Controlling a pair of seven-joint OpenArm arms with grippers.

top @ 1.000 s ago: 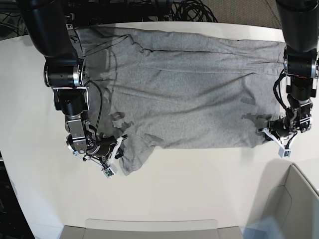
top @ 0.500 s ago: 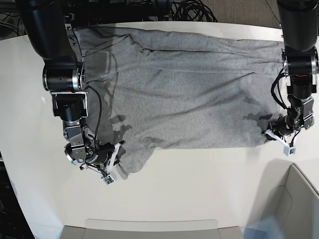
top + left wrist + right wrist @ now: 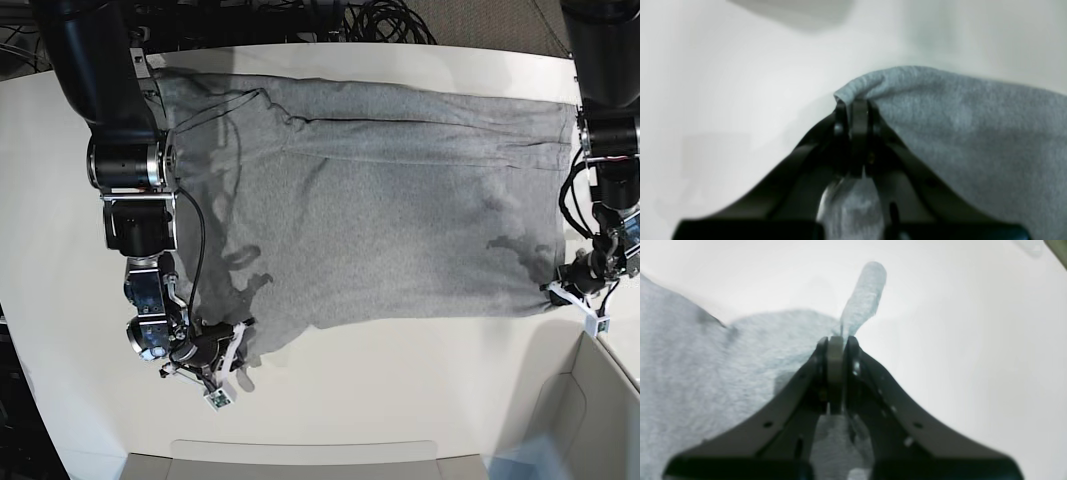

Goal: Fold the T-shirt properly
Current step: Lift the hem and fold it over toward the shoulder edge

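Note:
The heather-grey T-shirt (image 3: 370, 190) lies spread on the white table (image 3: 400, 380), plain side up; no lettering shows. My right gripper (image 3: 243, 352) at the base view's lower left is shut on the shirt's near sleeve edge; in the right wrist view its jaws (image 3: 835, 343) pinch grey cloth (image 3: 740, 350) with a tab sticking out. My left gripper (image 3: 553, 287) at the right is shut on the shirt's near hem corner; in the left wrist view it (image 3: 855, 103) clamps a fold of the cloth (image 3: 973, 126).
A grey bin (image 3: 580, 420) stands at the lower right, close to my left gripper. A flat grey tray edge (image 3: 300, 455) runs along the table's front. Black cables (image 3: 390, 20) lie behind the table's far edge.
Both grippers have moved toward the table's front edge with the cloth held, and the left one also outward to the right. The shirt's near edge is drawn flatter and wider.

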